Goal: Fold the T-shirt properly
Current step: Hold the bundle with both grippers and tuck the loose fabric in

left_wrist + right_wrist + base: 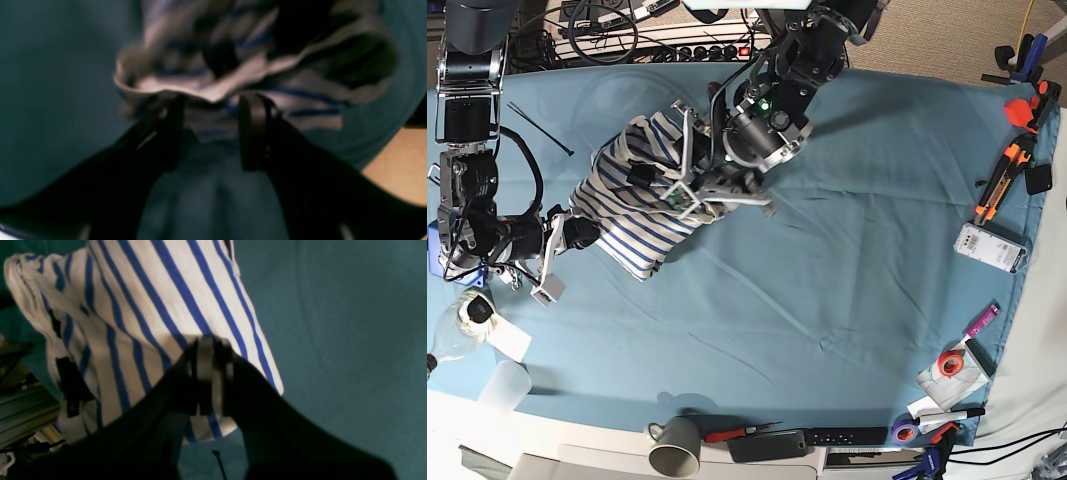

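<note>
The T-shirt, white with thin blue stripes, lies bunched in a heap on the teal cloth at the table's upper left. My right gripper comes in from the left and is shut on the shirt's left edge. In the right wrist view the closed fingers pinch a striped fold of the shirt. My left gripper reaches down from the top onto the heap's right side. In the blurred left wrist view its jaws stand apart, with a ruffled edge of the shirt at the fingertips.
A grey mug, a dark phone and a clear cup sit at the front edge. A bottle lies at the left. Orange tools, a white card and tape line the right side. A cable tie lies at the upper left.
</note>
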